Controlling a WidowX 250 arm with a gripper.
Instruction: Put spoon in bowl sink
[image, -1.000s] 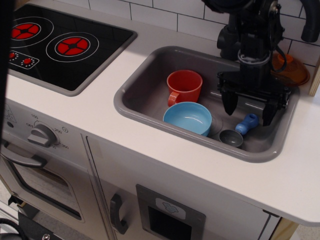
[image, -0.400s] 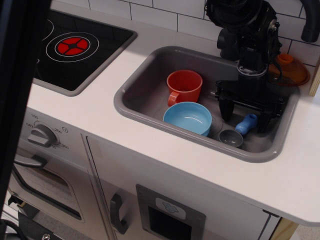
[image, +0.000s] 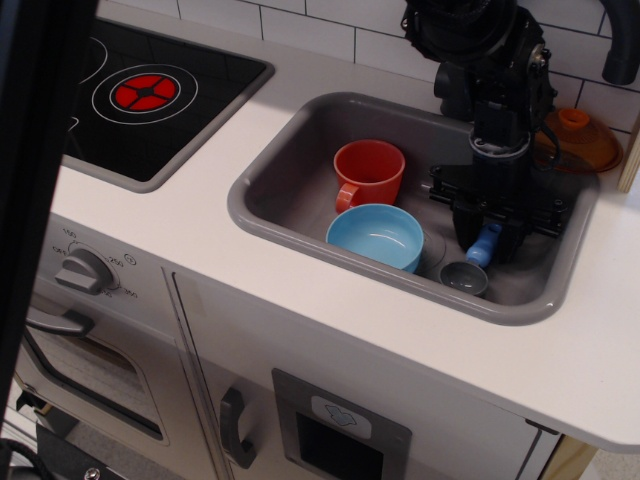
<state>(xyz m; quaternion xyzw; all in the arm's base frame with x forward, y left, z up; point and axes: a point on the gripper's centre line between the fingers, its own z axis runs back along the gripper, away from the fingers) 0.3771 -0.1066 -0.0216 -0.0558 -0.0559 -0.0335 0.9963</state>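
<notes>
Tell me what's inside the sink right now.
The sink holds a red mug, a blue bowl and the spoon. The end effector covers part of the spoon's handle and the floor behind.

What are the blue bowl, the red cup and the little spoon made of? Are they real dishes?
They look like toy plastic. The bowl is smooth light-blue with a soft shine on its inside. The mug is matte orange-red, one solid colour, thick-walled. The spoon has a glossy blue handle and a dull grey scoop, probably plastic too, not metal. The grey sink looks moulded, with rounded corners.

Lt-blue bowl (image: 375, 235), orange-red mug (image: 368, 173) (grey sink (image: 300, 150)).
</notes>
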